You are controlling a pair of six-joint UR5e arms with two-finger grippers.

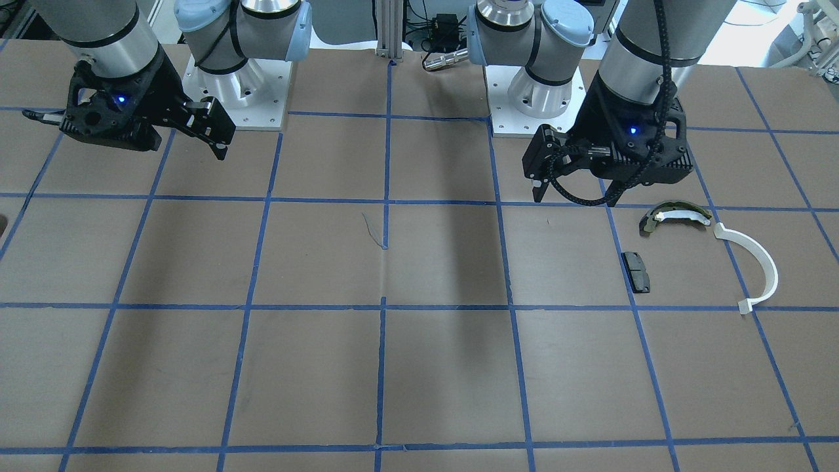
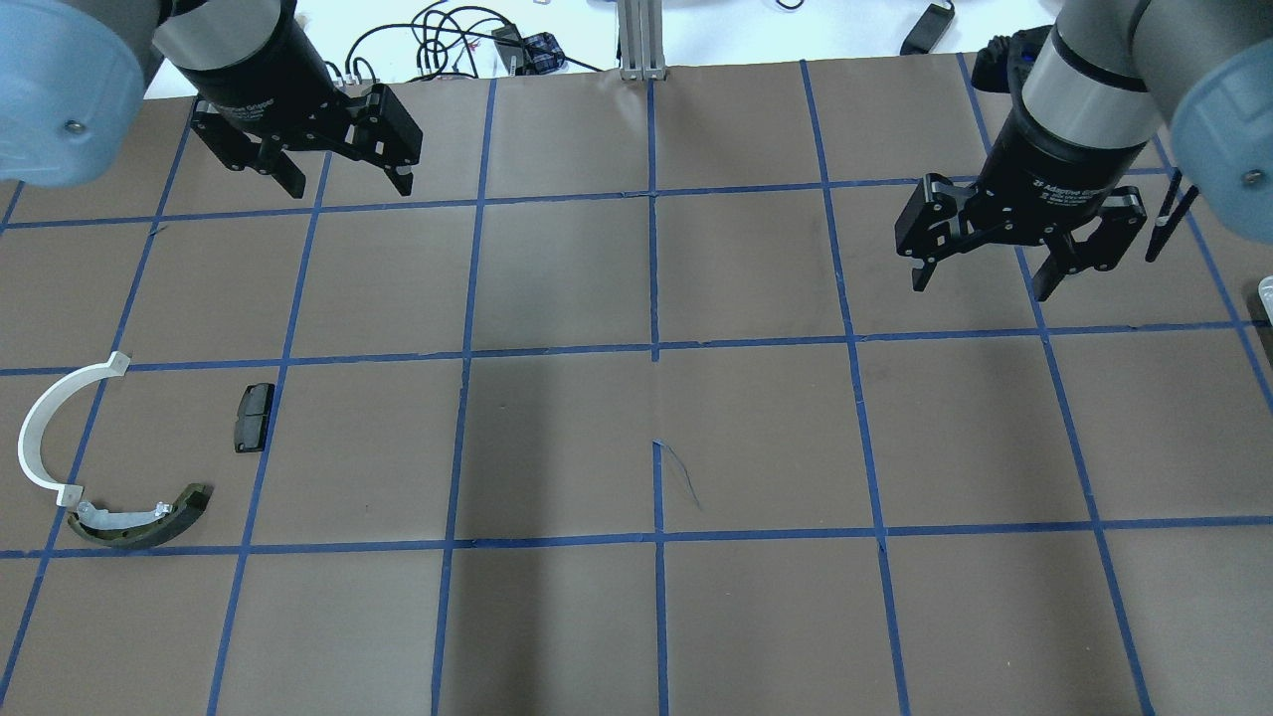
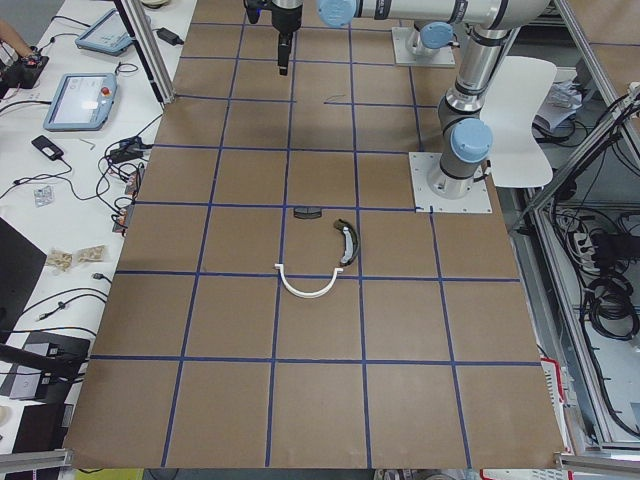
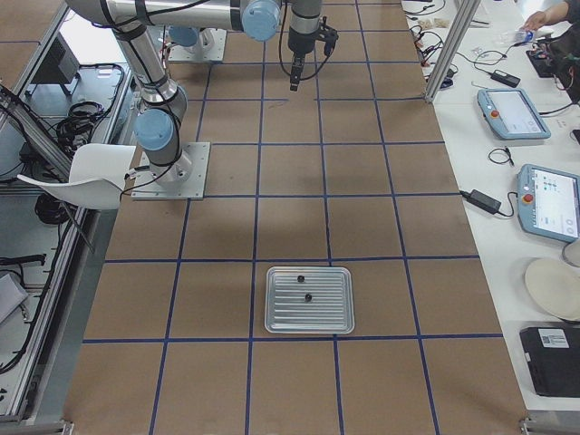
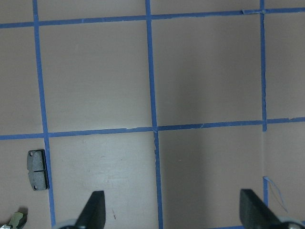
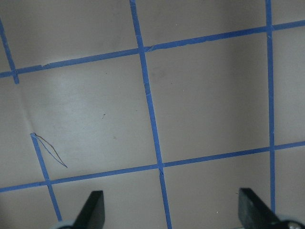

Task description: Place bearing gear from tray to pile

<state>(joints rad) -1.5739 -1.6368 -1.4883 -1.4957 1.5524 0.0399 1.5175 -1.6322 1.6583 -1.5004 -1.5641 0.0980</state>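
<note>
Table (image 2: 756,438) covered in brown paper, gridded with blue tape (image 2: 653,278). Left gripper (image 2: 348,187) and right gripper (image 2: 980,286) hang above it, jaws spread, holding nothing. Near the left gripper lies the pile (image 2: 75,494): black pad (image 2: 254,418), white arc (image 2: 27,443), brake shoe (image 2: 134,537). The tray (image 4: 331,313), well apart towards the table's right end, carries two small dark parts (image 4: 308,297), too small to identify.

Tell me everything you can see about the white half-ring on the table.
The white half-ring is a thin, plastic-looking band bent into a half circle, with a squared tab at each end. It lies flat on the brown table, on the robot's left, across a blue tape line. One end sits by the brake shoe; contact is unclear.
</note>
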